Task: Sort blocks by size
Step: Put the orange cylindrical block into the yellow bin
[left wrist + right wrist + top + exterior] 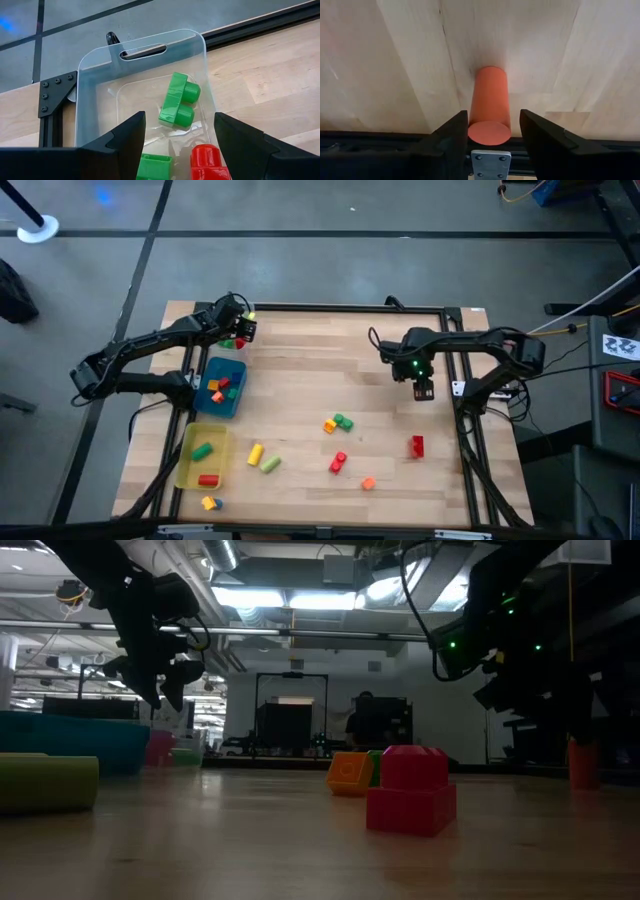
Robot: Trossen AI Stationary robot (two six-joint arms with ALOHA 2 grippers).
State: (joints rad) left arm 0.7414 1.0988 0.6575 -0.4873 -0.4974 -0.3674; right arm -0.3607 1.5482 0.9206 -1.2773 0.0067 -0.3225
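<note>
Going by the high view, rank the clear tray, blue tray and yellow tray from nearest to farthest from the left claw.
1. Clear tray, directly under the left claw at the table's far left corner.
2. Blue tray, next toward the front along the left edge.
3. Yellow tray, farthest, near the front left.

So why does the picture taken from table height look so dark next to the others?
Low view: bright ceiling lights behind backlight the scene, so both arms read as silhouettes and the red brick is dim. High view: evenly lit. Right wrist view: the orange cylinder casts a soft shadow on the wood.
</note>
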